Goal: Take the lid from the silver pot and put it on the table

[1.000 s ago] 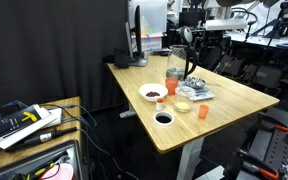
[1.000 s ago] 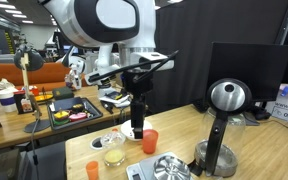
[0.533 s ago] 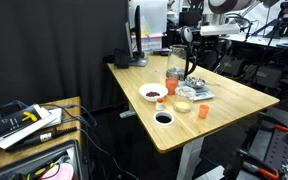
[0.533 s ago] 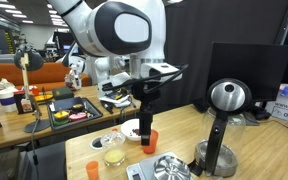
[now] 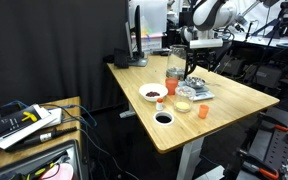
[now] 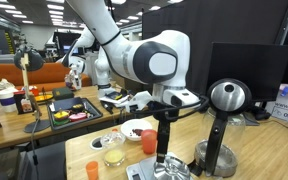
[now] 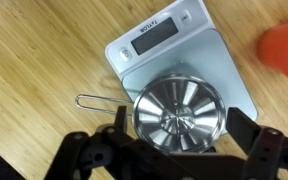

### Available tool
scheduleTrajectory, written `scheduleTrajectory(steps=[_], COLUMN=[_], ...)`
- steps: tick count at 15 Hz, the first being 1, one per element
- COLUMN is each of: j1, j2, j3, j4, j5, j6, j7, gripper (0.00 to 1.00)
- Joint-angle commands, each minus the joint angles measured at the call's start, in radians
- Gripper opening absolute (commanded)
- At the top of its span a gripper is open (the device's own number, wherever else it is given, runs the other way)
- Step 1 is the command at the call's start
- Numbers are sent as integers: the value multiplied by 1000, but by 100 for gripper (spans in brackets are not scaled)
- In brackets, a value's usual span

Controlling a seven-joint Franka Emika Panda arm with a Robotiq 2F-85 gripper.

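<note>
Your fingers (image 7: 244, 128) are spread and hold nothing, one on each side of the lid (image 7: 179, 118). The lid sits between them on the pot. It is round, shiny silver, streaked outward from the centre. One wire handle (image 7: 96, 100) juts past the left finger. Beneath them lies one grey scale (image 7: 169, 40), resting on the table (image 5: 234, 100). Nothing blocks the fingers. Beyond stand two orange cups (image 6: 149, 141) (image 6: 93, 170), then one white bowl (image 5: 152, 93), one clear bowl (image 5: 163, 118) and one jug (image 5: 174, 62).
</note>
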Motion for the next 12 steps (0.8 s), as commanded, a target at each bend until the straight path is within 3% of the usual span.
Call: scheduleTrajectory(steps=[1, 10, 11, 12], j1=[14, 5, 7, 8], j2=[75, 185, 191, 197], j3=[-29, -48, -50, -51], j4=[93, 220, 229, 236], j5=[71, 164, 165, 169], j6=[-69, -166, -178, -186], j7=[-22, -25, -22, -20], gripper=[100, 100, 90, 88])
